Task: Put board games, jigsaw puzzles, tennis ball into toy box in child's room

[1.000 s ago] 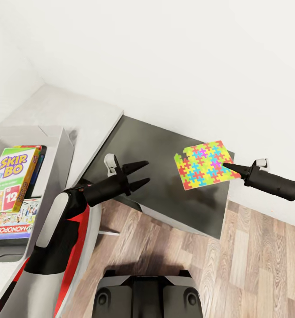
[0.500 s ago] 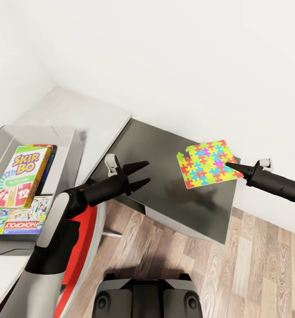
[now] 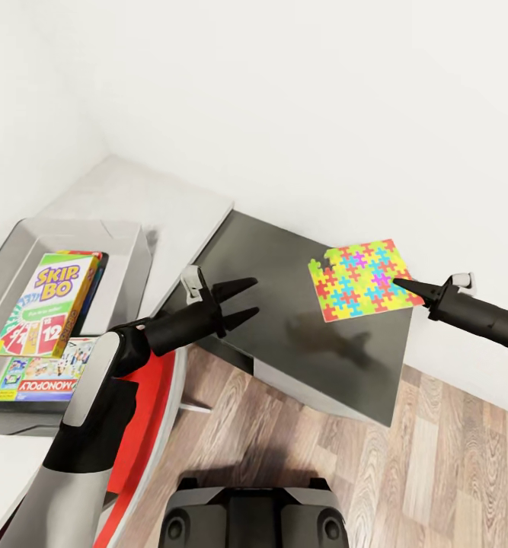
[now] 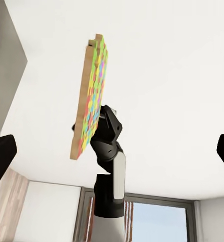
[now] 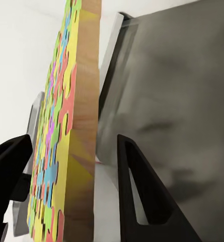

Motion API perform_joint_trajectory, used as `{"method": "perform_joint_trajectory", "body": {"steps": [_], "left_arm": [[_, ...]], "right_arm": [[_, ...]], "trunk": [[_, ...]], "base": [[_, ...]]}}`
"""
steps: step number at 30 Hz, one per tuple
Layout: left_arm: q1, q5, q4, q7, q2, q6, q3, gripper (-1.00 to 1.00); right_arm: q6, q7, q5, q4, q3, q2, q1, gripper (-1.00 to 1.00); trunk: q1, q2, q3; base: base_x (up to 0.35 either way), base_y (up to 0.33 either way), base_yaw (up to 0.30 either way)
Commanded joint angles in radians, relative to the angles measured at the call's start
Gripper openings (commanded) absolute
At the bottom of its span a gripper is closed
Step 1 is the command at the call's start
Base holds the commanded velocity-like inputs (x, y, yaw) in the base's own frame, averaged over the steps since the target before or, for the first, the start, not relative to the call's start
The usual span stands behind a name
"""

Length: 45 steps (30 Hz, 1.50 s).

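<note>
One jigsaw puzzle (image 3: 362,279) pinched at its edge by the right gripper (image 3: 403,285), lifted above the dark cabinet section (image 3: 284,320). Left gripper (image 3: 243,302) spread, empty. Three board games, Skip-Bo (image 3: 49,303), Monopoly and one other, inside one toy box (image 3: 124,266).

A child's room in a home: Skip-Bo (image 3: 49,304) and Monopoly (image 3: 42,378) boxes in a toy box (image 3: 124,251), a jigsaw puzzle (image 3: 362,279), wood-plank floor (image 3: 436,457), white walls
</note>
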Motion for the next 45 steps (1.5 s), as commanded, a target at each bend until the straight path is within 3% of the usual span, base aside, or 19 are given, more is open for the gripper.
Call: {"method": "perform_joint_trajectory", "body": {"steps": [1,19,45], "left_arm": [[-0.001,0.010,-0.001,0.011,0.000,0.002,0.001,1.00],[0.002,0.009,-0.001,-0.002,0.017,0.004,0.016,1.00],[0.003,0.007,-0.001,0.011,0.024,0.003,0.019,1.00]], "right_arm": [[0.004,0.007,0.006,0.000,-0.001,0.000,-0.001,-1.00],[0.004,0.006,0.004,-0.060,-0.013,0.001,0.033,-1.00],[0.004,0.007,0.004,-0.067,-0.017,0.003,0.038,-1.00]], "trunk": [[0.001,-0.001,0.001],[0.001,-0.001,0.030],[0.001,-0.001,0.072]], "base": [[0.000,0.000,0.023],[0.000,0.000,0.006],[0.000,0.000,0.027]]}}
